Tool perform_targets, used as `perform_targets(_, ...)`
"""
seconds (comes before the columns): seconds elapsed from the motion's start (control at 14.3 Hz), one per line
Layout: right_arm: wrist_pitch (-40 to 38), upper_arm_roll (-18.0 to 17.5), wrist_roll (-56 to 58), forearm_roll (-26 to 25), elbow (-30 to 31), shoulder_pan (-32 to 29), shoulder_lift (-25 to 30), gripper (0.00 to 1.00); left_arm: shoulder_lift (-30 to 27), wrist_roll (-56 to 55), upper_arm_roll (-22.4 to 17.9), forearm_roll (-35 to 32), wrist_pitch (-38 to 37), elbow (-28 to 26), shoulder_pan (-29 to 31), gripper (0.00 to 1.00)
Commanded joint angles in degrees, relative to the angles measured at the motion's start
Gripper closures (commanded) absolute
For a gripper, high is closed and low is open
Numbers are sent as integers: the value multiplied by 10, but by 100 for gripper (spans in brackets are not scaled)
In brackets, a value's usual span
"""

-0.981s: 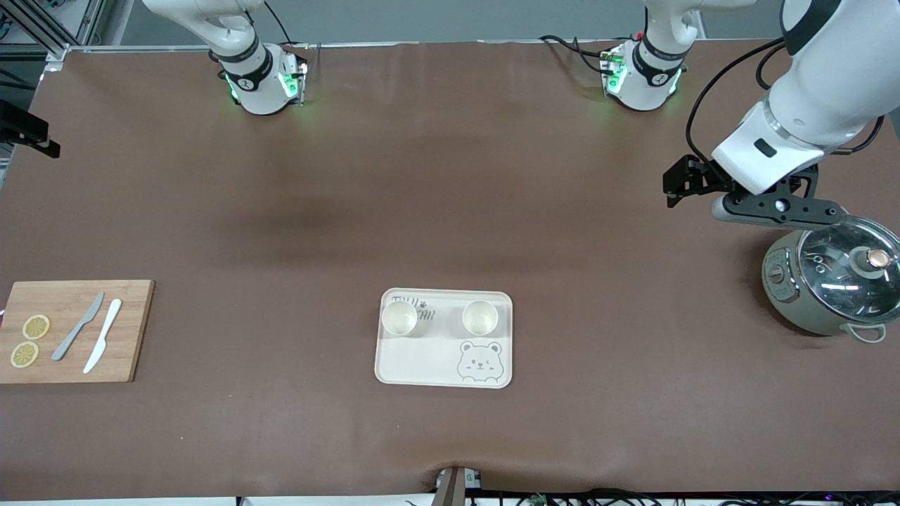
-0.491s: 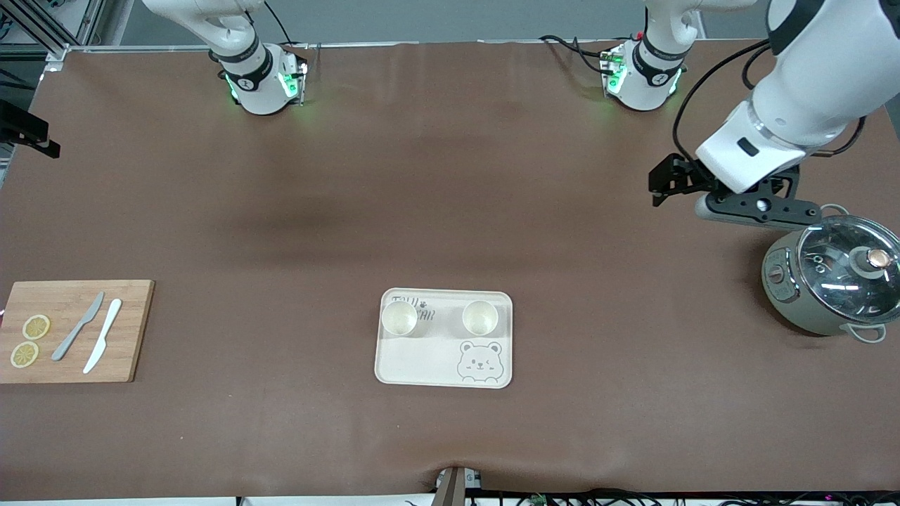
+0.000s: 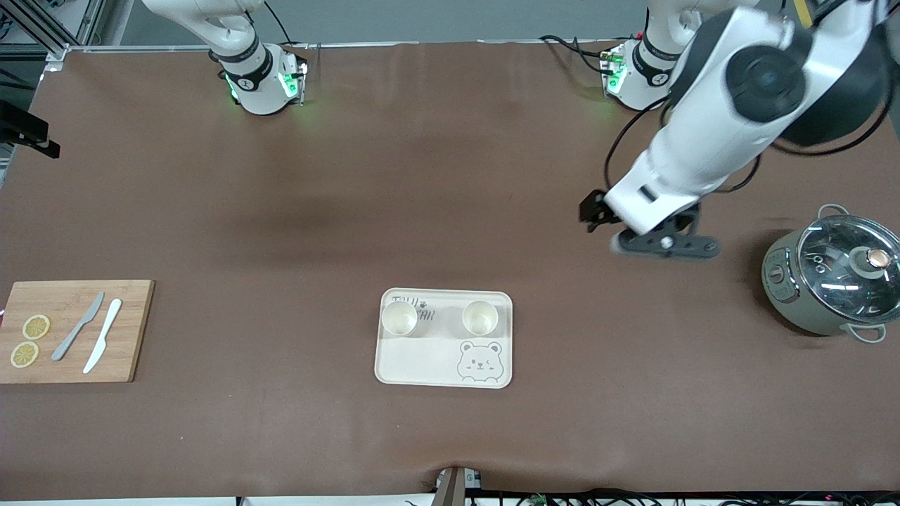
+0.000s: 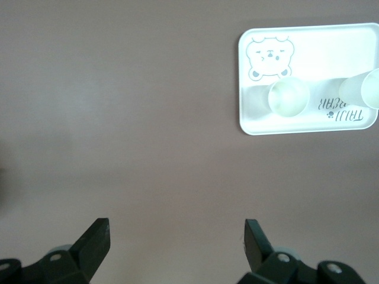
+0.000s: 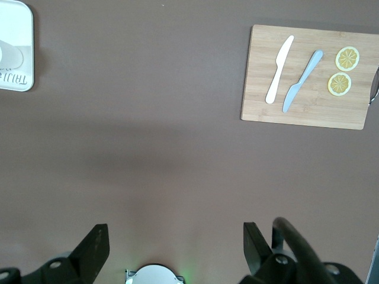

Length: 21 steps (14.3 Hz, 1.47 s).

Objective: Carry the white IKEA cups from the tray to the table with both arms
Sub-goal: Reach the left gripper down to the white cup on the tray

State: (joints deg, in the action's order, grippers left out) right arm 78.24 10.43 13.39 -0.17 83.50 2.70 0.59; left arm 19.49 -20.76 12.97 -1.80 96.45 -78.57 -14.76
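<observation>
I work in a robotics lab staged with kitchen props: my two arm bases, at about eleven and one o'clock on the desk, are bolted through its brown mat and glow with green status lights, and loose cables run along the edges at twelve and six o'clock. An aluminium frame stands in the corner at ten o'clock. The household pieces look set out for testing: a bamboo cutting board with two knives and lemon slices at nine o'clock, a bear tray near the middle, and a small electric cooker with a glass lid at three o'clock.
</observation>
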Motion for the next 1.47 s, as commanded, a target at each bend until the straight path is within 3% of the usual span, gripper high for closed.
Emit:
perform_targets(0.0, 1, -6, -3, -4, 2, -7, 6, 0, 75, -19, -8, -21, 14, 69, -38, 0)
perform_targets(0.35, 1, -6, -3, -4, 2, -7, 6, 0, 156, -45, -9, -24, 54, 113, -73, 0)
perform_targets(0.63, -2, -6, -2, -4, -9, -9, -3, 0, 199, -45, -95, -22, 101, 130, -155, 0)
perform_targets(1.4, 0, -6, 1, -11, -12, -9, -47, 0, 306, -29, -104, -22, 254, 131, -160, 0)
